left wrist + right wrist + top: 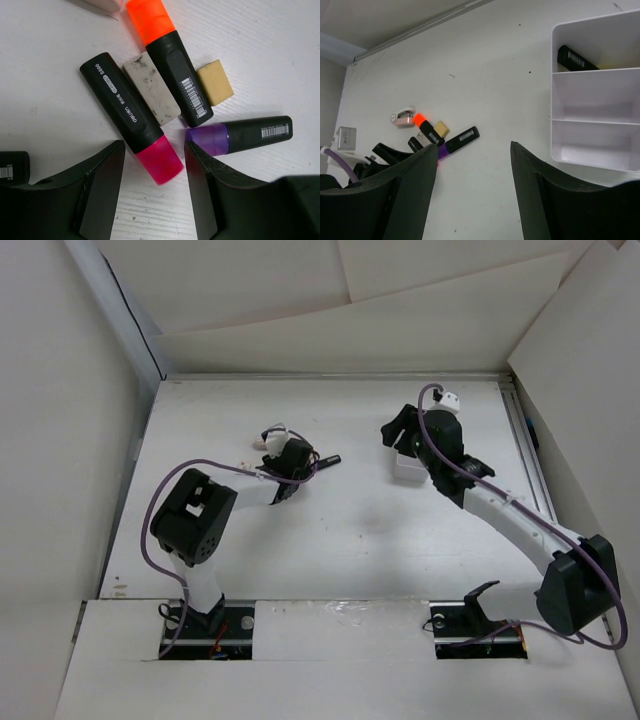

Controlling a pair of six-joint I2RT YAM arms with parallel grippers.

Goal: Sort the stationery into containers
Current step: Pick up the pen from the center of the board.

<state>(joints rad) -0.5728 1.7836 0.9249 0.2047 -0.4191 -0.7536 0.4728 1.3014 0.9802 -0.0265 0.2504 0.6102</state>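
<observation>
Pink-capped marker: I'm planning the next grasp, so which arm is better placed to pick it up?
Left. The left gripper hovers open over the pink-capped marker, cap between its jaws. The right gripper hangs open by the white box, far from it.

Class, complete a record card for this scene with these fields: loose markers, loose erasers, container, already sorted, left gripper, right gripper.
Loose markers: pink marker, orange marker, purple marker, clustered together
Loose erasers: smudged white eraser between the pink and orange markers; beige eraser beside the orange one
Container: white box, three compartments
Already sorted: one black marker in an end compartment
Left gripper: open, straddling the pink marker's cap
Right gripper: open, holding nothing, beside the box
</observation>
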